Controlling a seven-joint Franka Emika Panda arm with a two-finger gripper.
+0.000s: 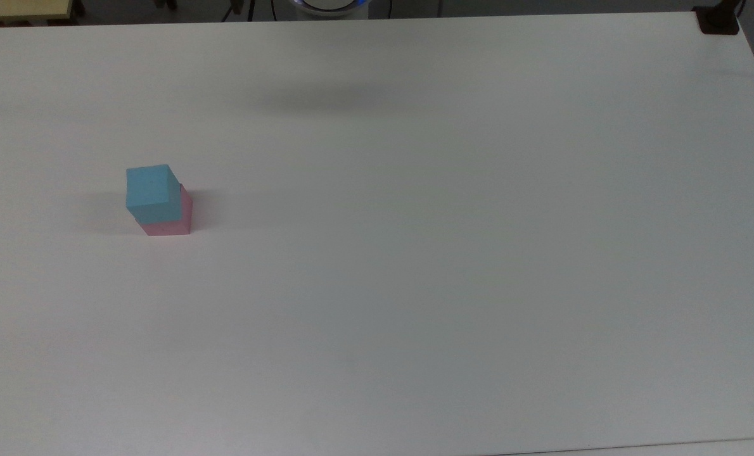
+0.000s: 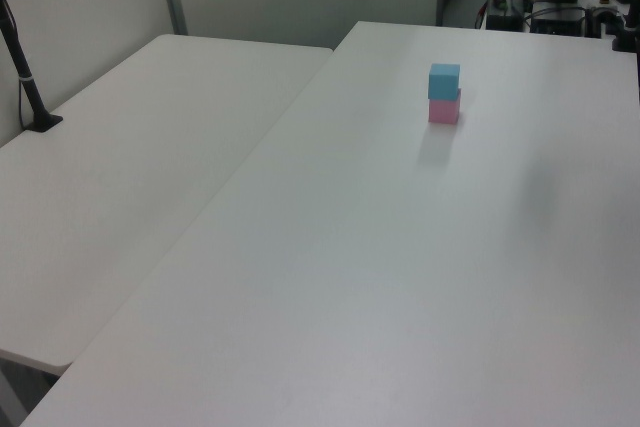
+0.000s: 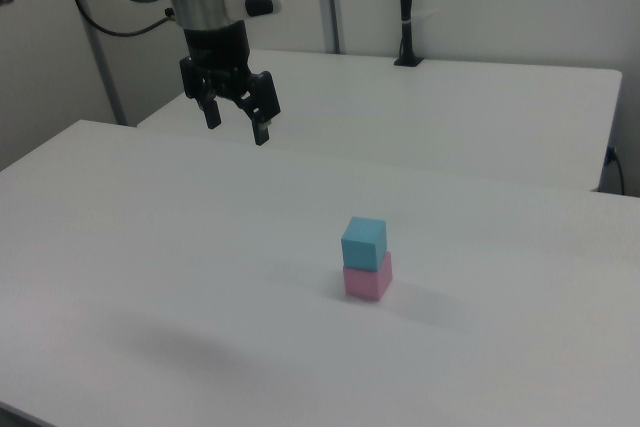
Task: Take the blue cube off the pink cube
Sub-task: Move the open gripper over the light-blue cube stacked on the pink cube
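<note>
1. White table (image 1: 415, 285) carries the stack; a second white table (image 2: 130, 177) butts against it on the left view's left, with a black post (image 2: 22, 72) standing on it.
2. Gripper (image 3: 237, 127) hangs in the air above the table, fingers (image 3: 262, 133) spread apart, nothing between them.
3. Blue cube (image 3: 363, 242) sits on top of the pink cube (image 3: 368, 281), touching it, slightly twisted against it.
4. Relative to the gripper: stack is lower and off toward the right view's right, well apart from the fingertips.
5. In the top view the blue cube (image 1: 152, 192) covers most of the pink cube (image 1: 173, 220); pink shows along the near and right edges.
6. Stack upright in the left view: blue cube (image 2: 444, 81) over pink cube (image 2: 444, 111).
</note>
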